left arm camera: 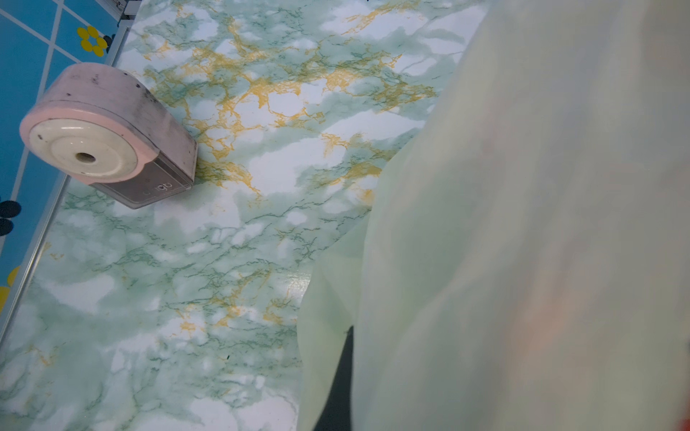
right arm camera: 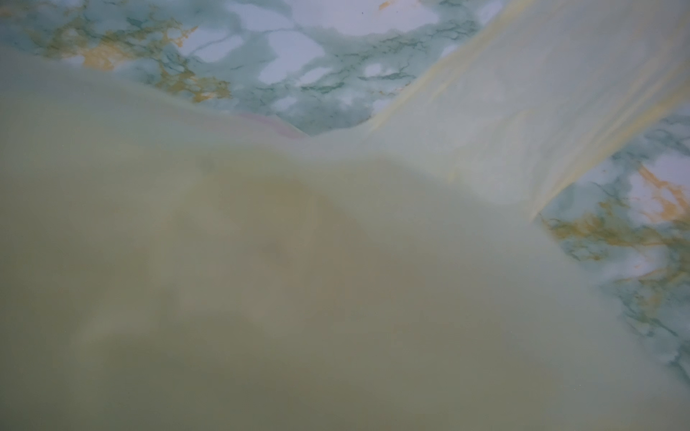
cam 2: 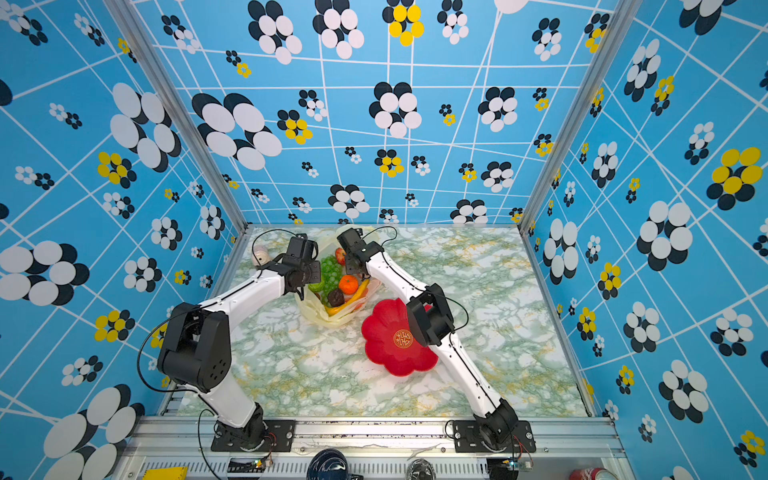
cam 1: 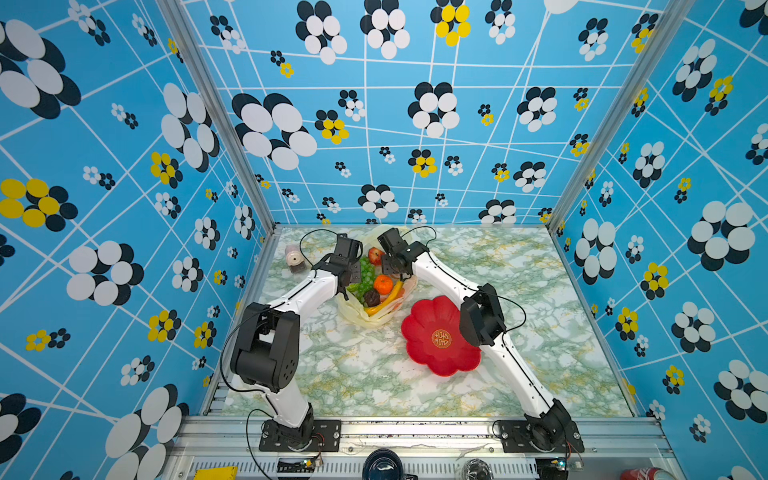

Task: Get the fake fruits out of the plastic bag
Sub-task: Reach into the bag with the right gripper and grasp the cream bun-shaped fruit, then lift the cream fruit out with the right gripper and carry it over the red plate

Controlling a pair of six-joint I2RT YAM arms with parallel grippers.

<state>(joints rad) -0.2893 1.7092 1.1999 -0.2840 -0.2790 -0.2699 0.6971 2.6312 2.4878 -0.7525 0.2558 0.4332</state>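
Left gripper (cam 1: 344, 291) closed at plastic bag (cam 1: 357, 318) rim; right gripper (cam 1: 392, 270): cannot tell; plate (cam 1: 419, 332) near.

Blurred plastic bag (right arm camera: 336, 280) fills view; marbled table (right arm camera: 298, 56) beyond.

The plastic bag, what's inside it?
Inside the plastic bag I can see green grapes, a red apple, an orange, a banana and a dark brown piece. Anything underneath them is covered.

Lab robot cell: aluminium frame (cam 1: 621, 104), printed walls (cam 1: 415, 66), marble-film tabletop (cam 1: 374, 374).
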